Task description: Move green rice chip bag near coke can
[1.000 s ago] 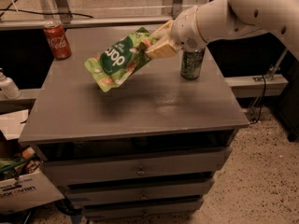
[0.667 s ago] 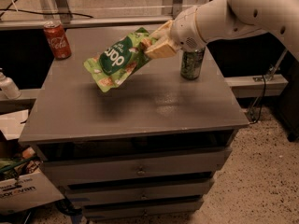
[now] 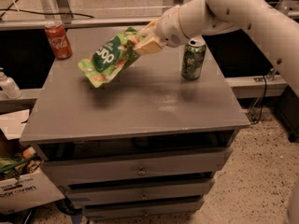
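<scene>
the grey drawer cabinet (image 3: 140, 111) fills the middle of the view, and everything that matters sits on or above its flat top. the white arm (image 3: 243, 13) reaches in from the upper right and slopes down and leftward across the back half of the top, its wrist turned so the tool points left and slightly down. the green rice chip bag (image 3: 110, 59) hangs in the air over the left-centre of the top, tilted with its free end lowest and clear of the surface. the gripper (image 3: 144, 42) is pinched onto the bag's upper right edge, its fingers pressed together on the crinkly film. the green can (image 3: 193, 59) stands upright on the right side, just below the forearm. the coke can (image 3: 58, 41) stands upright at the back left corner, apart from the bag.

the step in hand looks like the carry toward the red can. to do it well, i would hold the bag above the surface while travelling left and back. i would stop short so the dangling end does not knock the can, lower until the bag rests, and only then let go.
</scene>
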Motion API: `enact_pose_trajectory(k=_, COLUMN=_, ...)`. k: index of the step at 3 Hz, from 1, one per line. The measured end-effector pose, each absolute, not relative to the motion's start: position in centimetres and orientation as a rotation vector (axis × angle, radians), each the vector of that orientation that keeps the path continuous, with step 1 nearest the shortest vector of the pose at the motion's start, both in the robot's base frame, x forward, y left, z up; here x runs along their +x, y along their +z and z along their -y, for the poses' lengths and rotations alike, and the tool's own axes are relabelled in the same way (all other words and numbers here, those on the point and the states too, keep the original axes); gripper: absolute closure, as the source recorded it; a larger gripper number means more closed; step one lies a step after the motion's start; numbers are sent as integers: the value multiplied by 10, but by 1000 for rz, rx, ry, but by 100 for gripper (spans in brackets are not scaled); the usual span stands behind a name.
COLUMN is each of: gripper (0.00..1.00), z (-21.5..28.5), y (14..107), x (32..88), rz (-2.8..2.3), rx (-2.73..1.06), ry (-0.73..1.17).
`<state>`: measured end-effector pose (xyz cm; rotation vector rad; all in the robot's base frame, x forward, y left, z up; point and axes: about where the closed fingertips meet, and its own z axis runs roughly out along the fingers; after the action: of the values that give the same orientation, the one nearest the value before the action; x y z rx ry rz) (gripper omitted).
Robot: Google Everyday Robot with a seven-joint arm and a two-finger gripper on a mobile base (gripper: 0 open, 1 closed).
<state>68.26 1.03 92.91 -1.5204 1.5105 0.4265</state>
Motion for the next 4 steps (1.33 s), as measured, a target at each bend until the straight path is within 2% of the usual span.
enact_pose_trajectory(k=4, gripper=100, z=-93, y=912, x=737, rz=-1403, rx=-1738, ry=446)
